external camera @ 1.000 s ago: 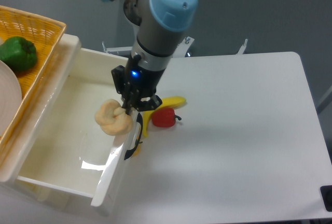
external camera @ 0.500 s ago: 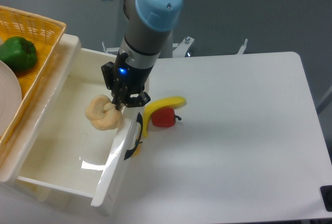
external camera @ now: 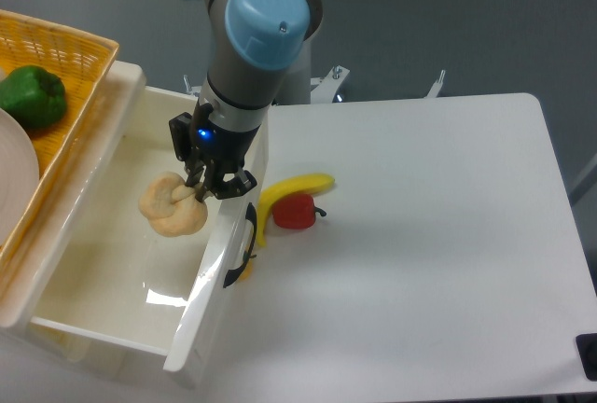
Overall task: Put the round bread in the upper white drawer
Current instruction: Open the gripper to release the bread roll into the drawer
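The round bread, a pale tan lumpy bun, hangs over the inside of the upper white drawer, which stands pulled open at the left. My gripper is shut on the bread's right side, pinching one of its lobes. The bread sits above the drawer's middle, close to the front panel with the black-marked handle. It does not touch the drawer floor.
A yellow banana and a red pepper lie on the white table just right of the drawer front. A woven yellow basket with a green pepper and a white plate stands at the upper left.
My gripper has carried the bread to the left, from over the drawer's front panel further over the drawer's inside. Banana and red pepper have not moved.
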